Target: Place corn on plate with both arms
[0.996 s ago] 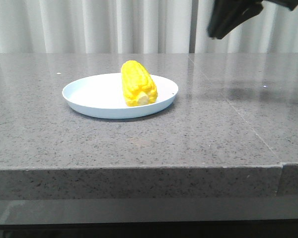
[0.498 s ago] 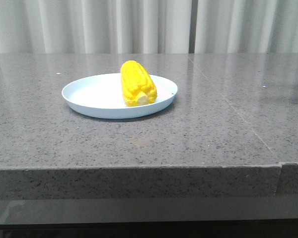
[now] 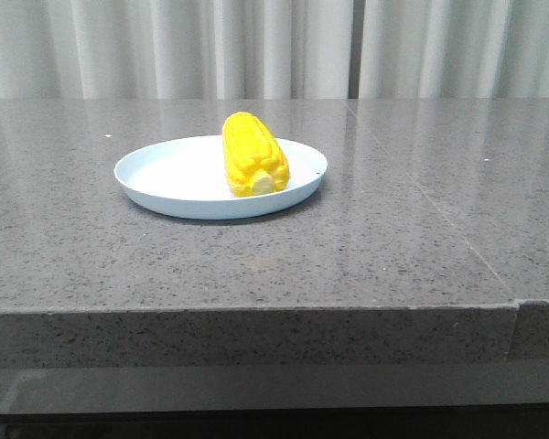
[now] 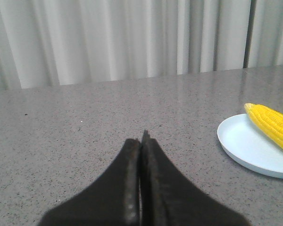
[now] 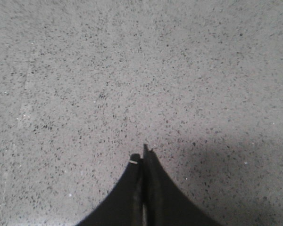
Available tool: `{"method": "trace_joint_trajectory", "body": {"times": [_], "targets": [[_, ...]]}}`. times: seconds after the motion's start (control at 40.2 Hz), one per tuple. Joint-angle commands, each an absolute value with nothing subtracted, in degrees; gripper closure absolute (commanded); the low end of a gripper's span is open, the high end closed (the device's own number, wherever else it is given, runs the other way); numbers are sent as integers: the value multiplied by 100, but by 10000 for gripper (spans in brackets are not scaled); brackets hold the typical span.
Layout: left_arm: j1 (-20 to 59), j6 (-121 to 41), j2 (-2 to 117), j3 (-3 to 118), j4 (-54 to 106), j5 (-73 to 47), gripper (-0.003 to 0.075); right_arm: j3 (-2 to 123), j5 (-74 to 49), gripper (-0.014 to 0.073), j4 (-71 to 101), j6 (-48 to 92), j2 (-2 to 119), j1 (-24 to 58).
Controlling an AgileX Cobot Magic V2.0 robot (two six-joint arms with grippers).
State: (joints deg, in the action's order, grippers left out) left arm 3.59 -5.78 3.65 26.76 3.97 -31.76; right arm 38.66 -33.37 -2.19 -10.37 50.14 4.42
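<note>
Corn (image 3: 253, 154) lay on the plate (image 3: 165, 183); left gripper (image 4: 141, 141) and right gripper (image 5: 142, 157) were closed, empty, away from the plate.

Bright yellow corn (image 3: 253, 154) lying on its side on the right half of the plate (image 3: 165, 174), pale cream stub end facing the camera. Plate round, shallow, pale blue-white, with low raised rim.
</note>
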Motion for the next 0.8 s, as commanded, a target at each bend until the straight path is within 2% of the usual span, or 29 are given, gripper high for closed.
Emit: {"method": "trace_joint_trajectory", "body": {"times": [0.0, 0.423, 0.772], "targets": [[339, -588, 448, 2812, 401, -2732, 741, 3482, -2405, 683, -326, -983, 4215, 403], [339, -588, 448, 2812, 401, -2732, 741, 2238, -2090, 683, -451, -983, 1241, 403], [339, -588, 448, 2812, 401, -2732, 741, 2193, -2030, 683, -451, -983, 880, 403]]}}
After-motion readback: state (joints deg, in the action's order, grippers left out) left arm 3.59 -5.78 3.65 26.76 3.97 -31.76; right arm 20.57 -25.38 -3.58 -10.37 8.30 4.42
